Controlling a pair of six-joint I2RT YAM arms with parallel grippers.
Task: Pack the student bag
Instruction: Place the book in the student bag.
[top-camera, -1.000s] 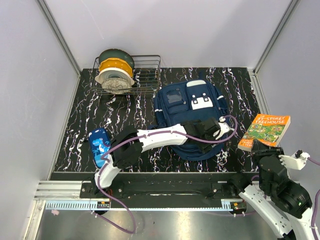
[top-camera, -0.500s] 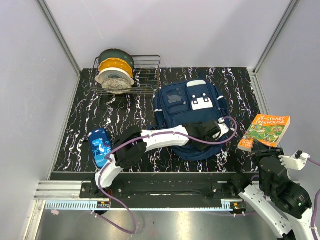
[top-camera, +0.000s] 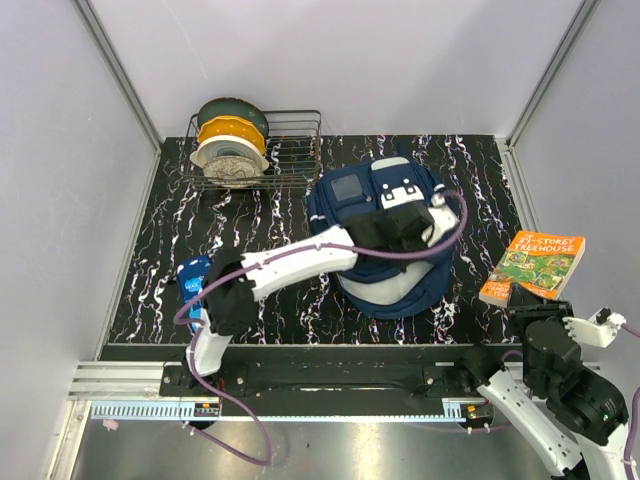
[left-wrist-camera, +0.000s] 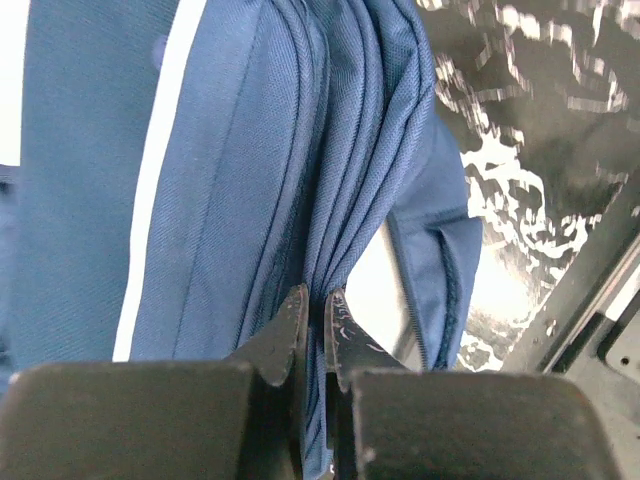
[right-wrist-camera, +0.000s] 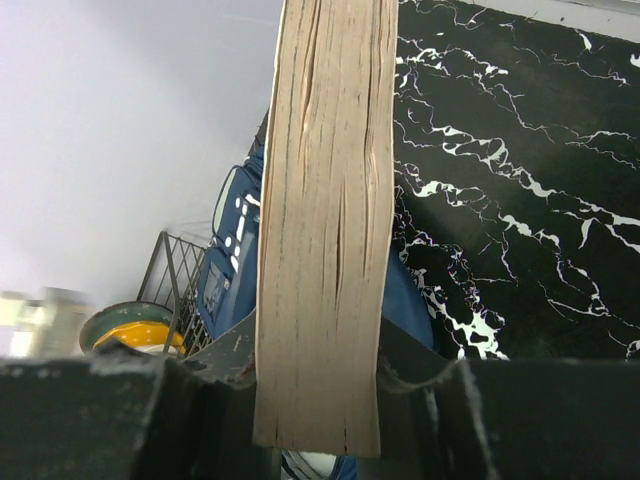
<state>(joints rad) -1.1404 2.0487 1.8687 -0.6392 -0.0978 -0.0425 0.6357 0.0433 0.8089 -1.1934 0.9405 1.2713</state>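
Roughly, table: a black, white-veined marble-pattern tabletop (top-camera: 260, 225) lay between pale walls.
student bag (top-camera: 325, 208): this large navy blue fabric backpack, with white front patches and a grey square pocket, lay flat just toward 3 o'clock from the table's middle. Light lining showed at its 6 o'clock end.
left gripper (left-wrist-camera: 314, 305): it reached over the bag from 8 o'clock. Its fingers were pinched tight on a fold of the navy fabric at the bag's edge.
right gripper (right-wrist-camera: 320, 365): it sat at 4 o'clock by the table's edge. Its fingers were clamped on an orange-and-green paperback book (top-camera: 535, 265), whose cream page edges faced the wrist camera.
wire rack (top-camera: 295, 150): the dark metal rack stood at 11 o'clock, holding green, yellow and white round items on edge; plates or spools, it was hard to tell which.
pencil case (top-camera: 192, 278): this blue patterned pouch lay at 8 o'clock, partly hidden behind the left arm.
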